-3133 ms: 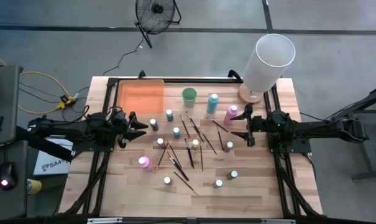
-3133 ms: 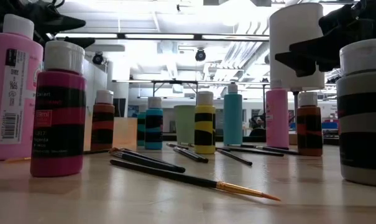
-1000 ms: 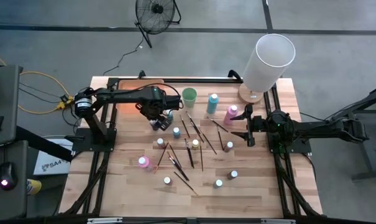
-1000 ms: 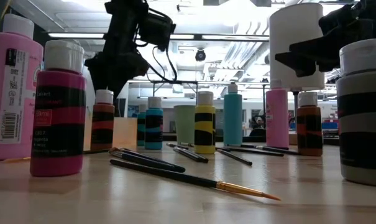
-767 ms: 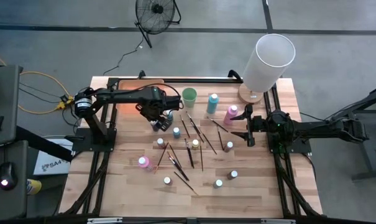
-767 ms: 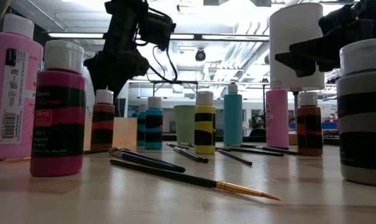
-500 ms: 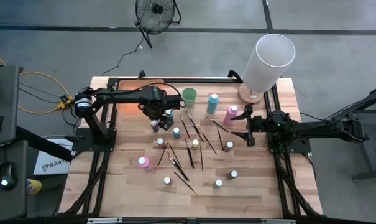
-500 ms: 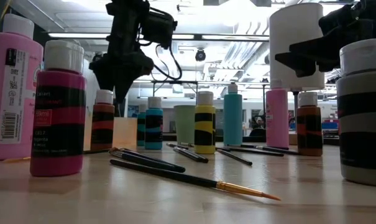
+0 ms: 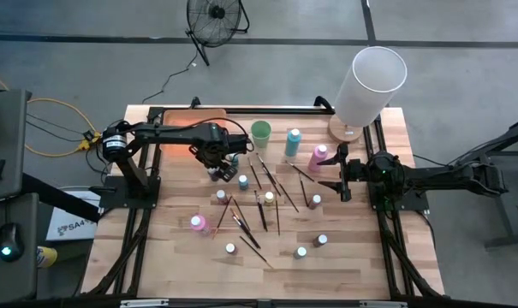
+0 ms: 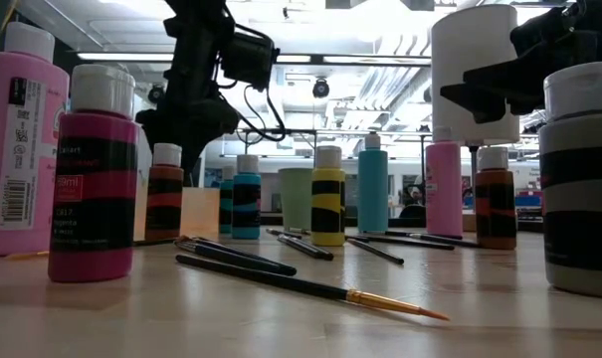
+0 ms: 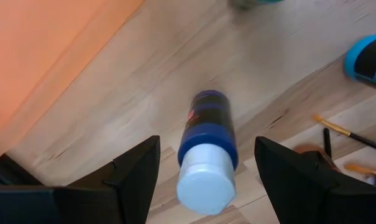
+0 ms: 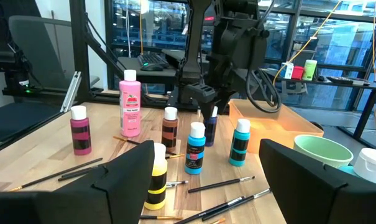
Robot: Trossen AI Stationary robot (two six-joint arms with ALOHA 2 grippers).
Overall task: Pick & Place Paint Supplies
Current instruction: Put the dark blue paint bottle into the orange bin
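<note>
My left tool (image 11: 203, 171) is wide open w/ nothing in it. It hangs right over a small dark blue bottle (image 11: 204, 149) w/ a pale cap, one finger on each side, not touching it yet.

That bottle stands upright on the counter (image 9: 353, 257), just beside the orange tray (image 11: 45, 50) and near a light blue bottle (image 11: 366, 59). From up high I see it only partly, under the tool (image 9: 217, 164).

How it'll handle, I think: small plastic bottle, light, stiff walls, smooth label so maybe a bit slippery. Narrow base, so a bump on the cap could tip it. Best place to grab is the body below the cap, low enough that it can't swing. Squeeze soft, it's prob not hard to crush a little.

Farther out, thin brushes (image 9: 263, 205) lie flat in the middle of the counter. Those are light and thin, hard to pinch off the wood. A tall pink bottle (image 9: 198, 223) stands well apart, closer to my side.

Far side: my right tool (image 9: 344, 182) waits, fingers spread wide, holding nothing, near another pink bottle (image 9: 318, 156).
</note>
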